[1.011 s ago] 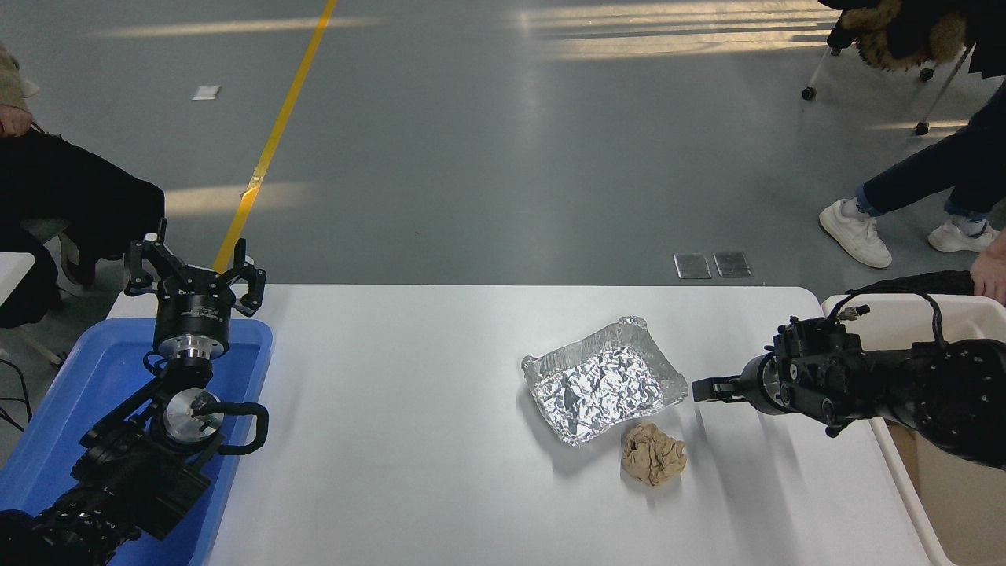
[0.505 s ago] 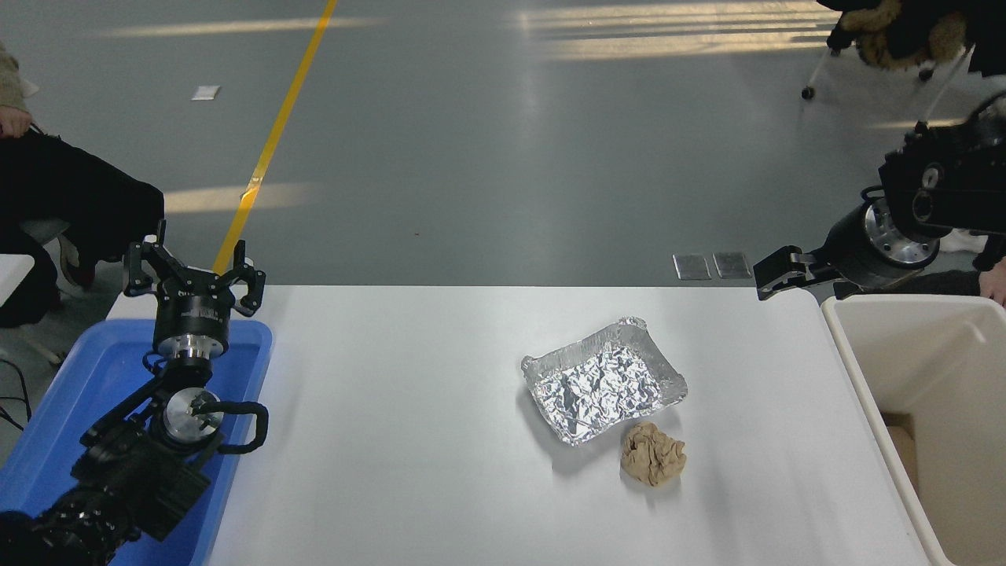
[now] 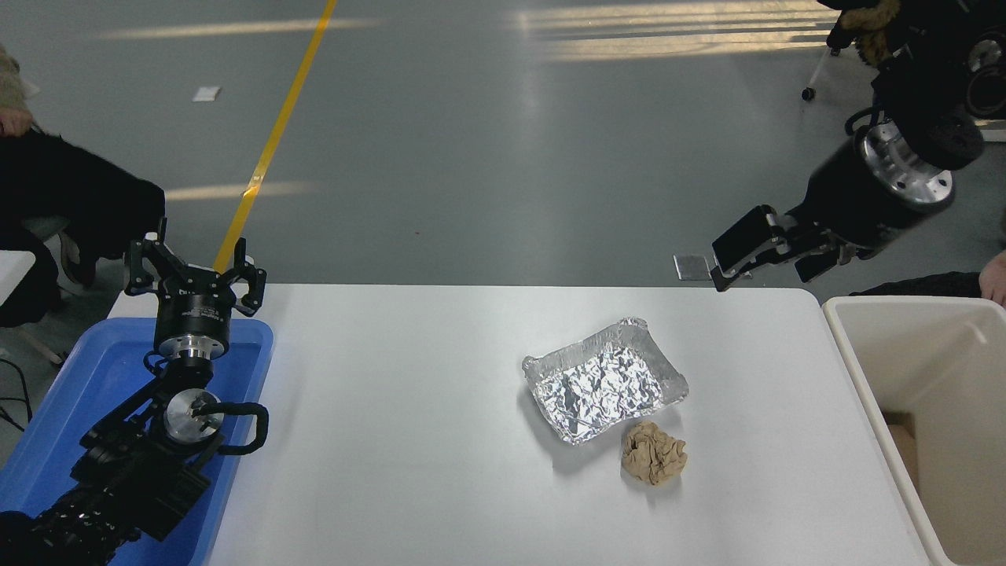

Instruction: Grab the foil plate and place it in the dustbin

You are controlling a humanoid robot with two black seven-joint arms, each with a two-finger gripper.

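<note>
The foil plate point(image 3: 603, 381), a shallow tray of crinkled silver foil, lies flat on the white table point(image 3: 393, 440), right of centre. The cream dustbin point(image 3: 845, 346) stands off the table's right edge. My right gripper point(image 3: 766, 263) hangs high in the air beyond the table's far right corner, up and to the right of the plate and well apart from it. It points down to the left, looks open and holds nothing. My left gripper point(image 3: 196, 271) is parked open at the lower left, over the blue tray.
A crumpled tan paper ball point(image 3: 654, 453) lies just in front of the plate's right end. A blue plastic tray point(image 3: 71, 393) sits at the table's left edge under the left arm. A person in dark clothes point(image 3: 71, 196) sits at far left. A hand point(image 3: 994, 275) shows at the right edge.
My right arm has swung up from low over the table beside the plate to high beyond the far right corner. The plate, paper ball and left arm have not moved.
</note>
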